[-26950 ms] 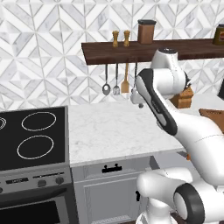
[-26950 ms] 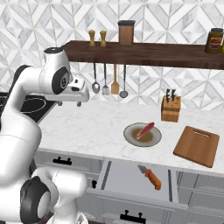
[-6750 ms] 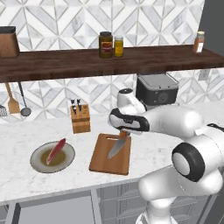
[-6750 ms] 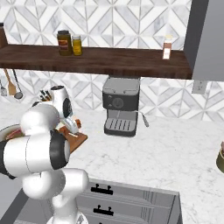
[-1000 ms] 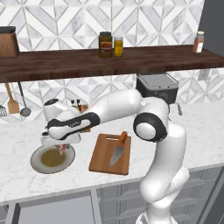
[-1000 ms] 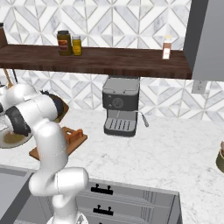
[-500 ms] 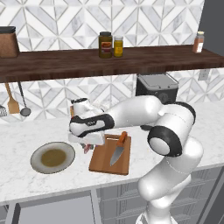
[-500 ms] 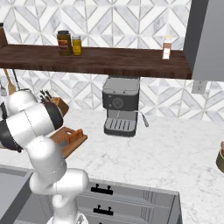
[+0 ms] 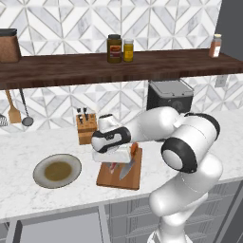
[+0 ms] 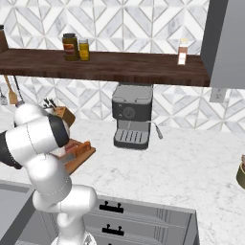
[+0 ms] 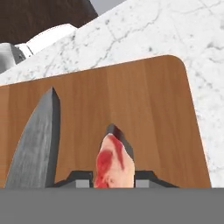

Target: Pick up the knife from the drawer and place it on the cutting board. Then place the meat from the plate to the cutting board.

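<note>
**Meat held over the board, knife already on it**

Left base view, centre of frame: the arm bends down from the lower right w/ the jaws [image 9: 113, 165] just above the cutting board [image 9: 135, 176]. They're closed narrow on the meat [image 9: 113, 166], a red strip hanging down between them. In the hand view the meat [image 11: 112, 162] sits at bottom centre, pinched from both sides by the dark fingertips [image 11: 147, 176], its pale-red tip pointing up the frame over bare wood (can't tell if it touches the board or hangs just clear).

The knife [image 9: 127, 165] lies on the board, just right of the meat, orange-brown handle toward the wall, blade tip toward the front edge. In the hand view its grey blade [image 11: 37, 140] fills the lower left, beside the meat but apart from it.

The plate [image 9: 57, 171] sits at centre-left of the left base view on the marble desk [image 9: 28, 147], near the board's left side, showing its brownish middle. A wooden knife block [image 9: 86, 128] stands behind, near the wall. The open drawer's inside shows along the bottom left edge.

Right base view: the board [image 10: 81, 155] peeks out at left-centre behind the arm; a coffee machine [image 10: 132, 116] stands in the middle of the frame.
</note>
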